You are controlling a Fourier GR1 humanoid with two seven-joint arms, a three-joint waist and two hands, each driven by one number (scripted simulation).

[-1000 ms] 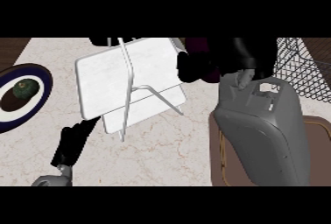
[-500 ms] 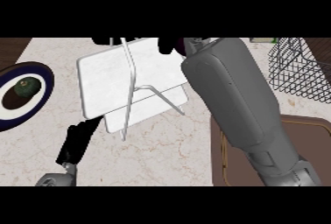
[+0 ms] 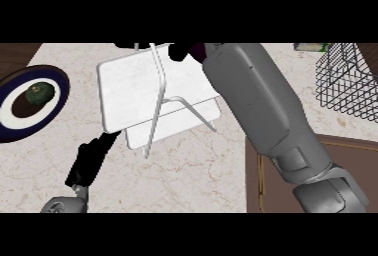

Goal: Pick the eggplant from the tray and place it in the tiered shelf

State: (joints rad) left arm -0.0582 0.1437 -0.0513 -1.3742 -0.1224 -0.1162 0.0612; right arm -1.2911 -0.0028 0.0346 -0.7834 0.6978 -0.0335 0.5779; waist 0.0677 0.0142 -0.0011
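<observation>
My right forearm (image 3: 255, 110) stretches from the lower right to the far edge of the white tiered shelf (image 3: 136, 87). At its end my right hand (image 3: 179, 50) is curled round the dark purple eggplant (image 3: 198, 48), of which only a sliver shows, just above the shelf's back right corner. The brown tray (image 3: 260, 185) lies at the lower right, mostly hidden by the arm. My left hand (image 3: 91, 159) rests open on the counter in front of the shelf's left corner, fingers straight and pointing away from me.
A dark blue and white plate (image 3: 18, 120) holding a round green fruit (image 3: 40, 92) sits at the left edge. A black wire basket (image 3: 348, 80) stands at the far right. Marble counter (image 3: 184, 175) lies between my arms.
My right arm has reached farther forward and left, carrying the eggplant from beside the wire basket to the shelf's far edge. The left hand has hardly moved.
</observation>
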